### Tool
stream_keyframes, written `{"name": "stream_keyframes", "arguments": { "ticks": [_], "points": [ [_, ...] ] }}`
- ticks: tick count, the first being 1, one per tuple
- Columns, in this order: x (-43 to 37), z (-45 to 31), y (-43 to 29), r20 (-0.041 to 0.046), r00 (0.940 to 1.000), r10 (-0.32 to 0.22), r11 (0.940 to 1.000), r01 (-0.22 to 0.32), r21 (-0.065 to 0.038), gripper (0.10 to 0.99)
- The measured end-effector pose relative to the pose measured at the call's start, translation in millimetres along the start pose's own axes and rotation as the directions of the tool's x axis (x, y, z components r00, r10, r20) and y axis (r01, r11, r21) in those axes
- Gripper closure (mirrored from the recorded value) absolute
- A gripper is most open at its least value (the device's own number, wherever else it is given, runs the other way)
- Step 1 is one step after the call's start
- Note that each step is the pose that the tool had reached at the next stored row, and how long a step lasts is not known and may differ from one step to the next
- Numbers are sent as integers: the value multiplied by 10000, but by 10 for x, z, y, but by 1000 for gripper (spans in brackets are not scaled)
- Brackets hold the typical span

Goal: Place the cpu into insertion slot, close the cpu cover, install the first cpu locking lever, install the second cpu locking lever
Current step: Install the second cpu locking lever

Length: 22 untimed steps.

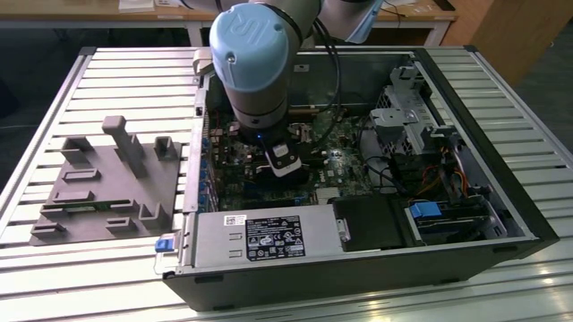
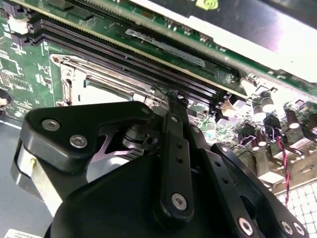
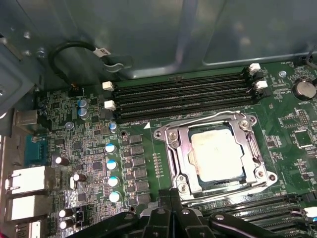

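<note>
No legible text anywhere.

Your exterior view looks down from high and well back at the open black computer case [image 1: 376, 201], while both wrist views (riding the arm) hang close over its green motherboard [image 3: 74, 148].

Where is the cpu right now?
In the first wrist view, the cpu sits in the insertion slot framed by the cpu cover, beside the memory slots.
</note>
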State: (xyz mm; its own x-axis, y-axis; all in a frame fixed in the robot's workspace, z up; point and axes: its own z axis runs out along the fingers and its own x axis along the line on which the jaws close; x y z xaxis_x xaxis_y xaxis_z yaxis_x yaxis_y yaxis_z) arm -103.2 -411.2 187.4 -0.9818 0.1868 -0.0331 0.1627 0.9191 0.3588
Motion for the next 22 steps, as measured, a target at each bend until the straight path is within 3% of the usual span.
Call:
{"name": "stream_keyframes", "arguments": {
  "ticks": [5,9,11,22],
  "points": [
    [4,20,17,20,10000,-56,10000,56,59,984],
    [5,25,17,42,9999,-111,9996,110,276,984],
    [4,25,16,45,9999,-135,9994,134,330,984],
    [6,43,11,17,9997,-226,9992,225,339,984]
  ]
}}
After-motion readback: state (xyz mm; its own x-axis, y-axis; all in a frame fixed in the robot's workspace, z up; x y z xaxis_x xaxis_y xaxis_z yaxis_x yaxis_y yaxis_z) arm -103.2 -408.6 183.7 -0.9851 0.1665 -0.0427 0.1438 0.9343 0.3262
